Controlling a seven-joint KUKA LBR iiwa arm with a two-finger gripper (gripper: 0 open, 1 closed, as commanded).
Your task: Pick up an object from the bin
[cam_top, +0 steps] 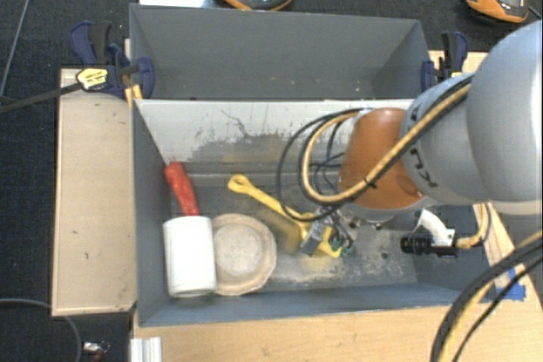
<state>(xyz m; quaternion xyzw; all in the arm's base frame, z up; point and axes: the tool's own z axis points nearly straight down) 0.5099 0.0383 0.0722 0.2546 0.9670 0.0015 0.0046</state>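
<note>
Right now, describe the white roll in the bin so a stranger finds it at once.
Look at the grey bin, lower left corner in the view. The white roll lies there beside a round beige pad, with a red stick just behind. It alone is white and tube-shaped.

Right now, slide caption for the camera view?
Gripper over yellow tool's end; beige disc, white roll, red stick lie left.

The red stick's (181, 187) lower end is hidden behind the top of the white roll (190, 257). The roll's right side hides the beige disc's (246, 252) left edge. Farther right of the roll, the yellow tool's (259, 195) lower end passes under the gripper (322, 243), and the arm (475, 140) covers the right side of the bin's (271, 55) floor.
</note>
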